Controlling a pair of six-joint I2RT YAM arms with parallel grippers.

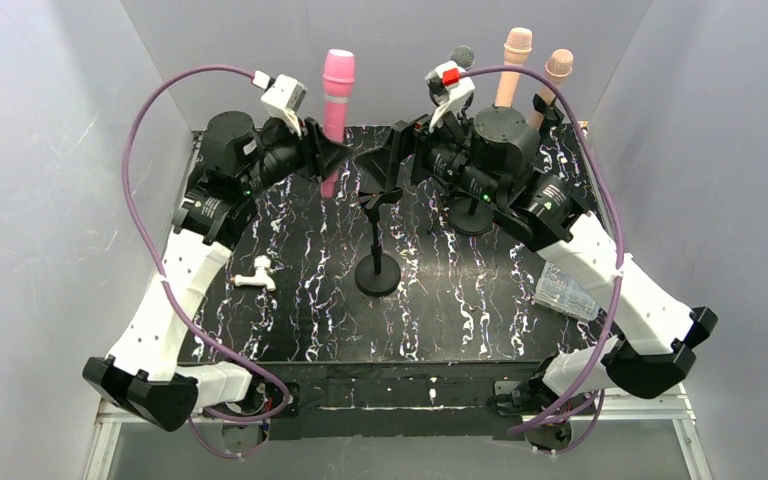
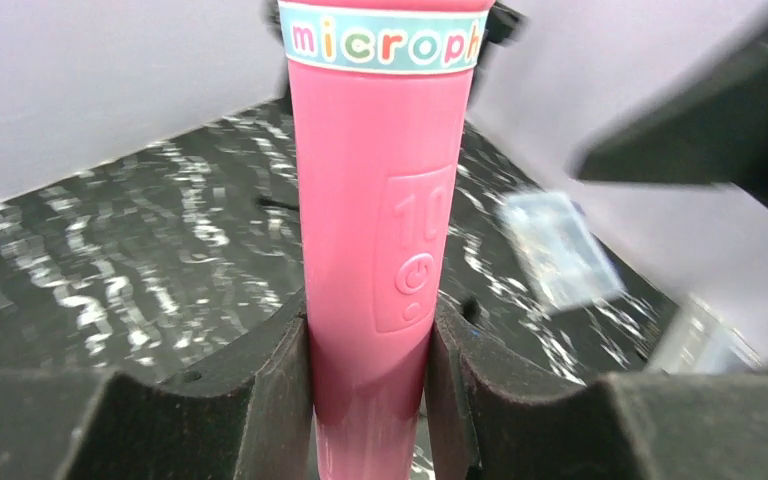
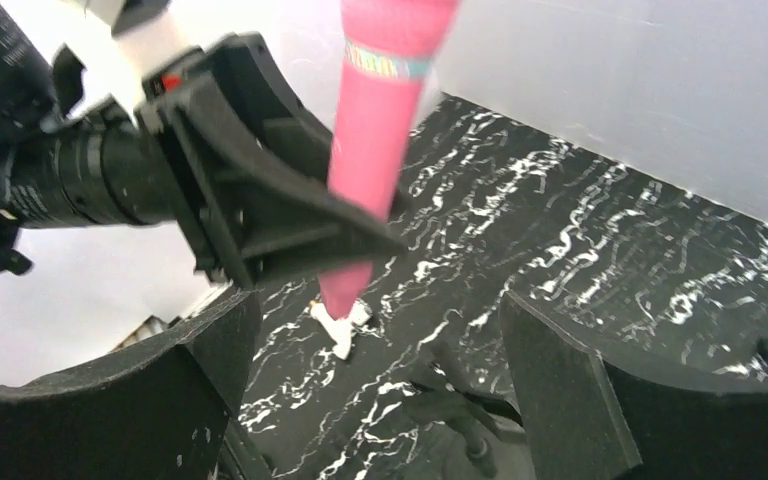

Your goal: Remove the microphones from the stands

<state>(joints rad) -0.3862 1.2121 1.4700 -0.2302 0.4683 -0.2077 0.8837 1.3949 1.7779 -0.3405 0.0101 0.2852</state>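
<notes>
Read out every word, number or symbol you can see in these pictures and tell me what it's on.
"microph": coloured letters on the pale blue band round the pink microphone, left wrist view; the rest curves out of sight.
"10": raised on the microphone's button panel, with a power symbol under it.
Right wrist view: the band's lettering is too blurred to read.
Top view: no readable text.

Place: it was a robotics lab test cell.
Walls: plain pale panels (image 1: 40,200) closed the left, far and right sides.
Bench: black marbled tabletop (image 1: 460,320).
Rig: purple cables (image 1: 127,160); arm bases (image 1: 150,385) bolted at the near edge.
</notes>
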